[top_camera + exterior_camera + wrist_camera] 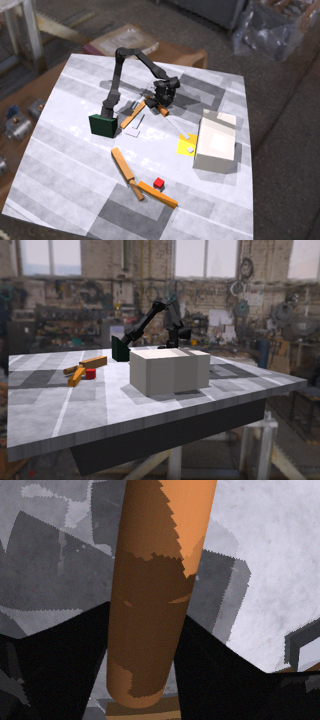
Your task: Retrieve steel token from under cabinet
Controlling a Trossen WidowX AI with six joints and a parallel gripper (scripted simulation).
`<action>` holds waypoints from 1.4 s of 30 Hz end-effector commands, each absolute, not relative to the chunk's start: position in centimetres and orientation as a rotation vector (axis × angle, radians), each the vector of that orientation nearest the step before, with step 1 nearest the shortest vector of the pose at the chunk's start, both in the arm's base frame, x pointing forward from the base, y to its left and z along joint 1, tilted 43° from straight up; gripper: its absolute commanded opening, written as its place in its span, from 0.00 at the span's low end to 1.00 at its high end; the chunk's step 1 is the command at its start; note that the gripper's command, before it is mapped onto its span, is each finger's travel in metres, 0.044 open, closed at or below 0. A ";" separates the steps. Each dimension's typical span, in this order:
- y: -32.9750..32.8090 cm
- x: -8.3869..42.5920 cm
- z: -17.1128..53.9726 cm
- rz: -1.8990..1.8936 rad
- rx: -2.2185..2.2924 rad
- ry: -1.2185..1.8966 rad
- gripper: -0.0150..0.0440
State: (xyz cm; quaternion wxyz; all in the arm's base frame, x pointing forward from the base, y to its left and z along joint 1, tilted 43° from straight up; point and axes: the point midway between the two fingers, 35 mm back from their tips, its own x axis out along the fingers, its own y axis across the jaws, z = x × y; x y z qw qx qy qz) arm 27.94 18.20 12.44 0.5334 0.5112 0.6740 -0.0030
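Note:
My gripper [156, 104] [144, 615] is shut on the round orange-brown handle [163, 110] [152, 580] of a tool with a long thin blade [175, 125]. The blade's flat pale tip [186, 136] is over the upper part of the yellow marked area [182, 149]. The small grey square token [190, 149] lies flat on the yellow area, a little apart from the blade tip and near the cabinet's front. The cream cabinet [215, 139] [178, 371] stands right beside the yellow area. Its vent slots are not visible. In the exterior view the cabinet hides the token and tool.
An orange bar [134, 113] and flat grey pieces [132, 132] lie between the gripper and the dark green base block [102, 126]. A wooden paddle [122, 165] [93, 362], another orange bar [158, 195] [75, 376] and a red cube [158, 183] [90, 374] lie on the opposite side.

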 end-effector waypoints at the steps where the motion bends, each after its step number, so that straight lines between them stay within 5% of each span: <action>1: 17.8 28.6 12.4 -0.002 1.219 1.600 0.25; 20: 16.6 30.2 11.5 -0.002 1.219 1.599 0.25; 28: 16.8 29.8 11.4 -0.009 1.219 1.606 0.59; 32: 16.8 29.8 11.4 -0.008 1.219 1.605 0.59; 35: 16.8 29.8 11.4 -0.006 1.223 1.600 0.71; 42: 16.8 29.9 11.4 -0.004 1.221 1.599 0.71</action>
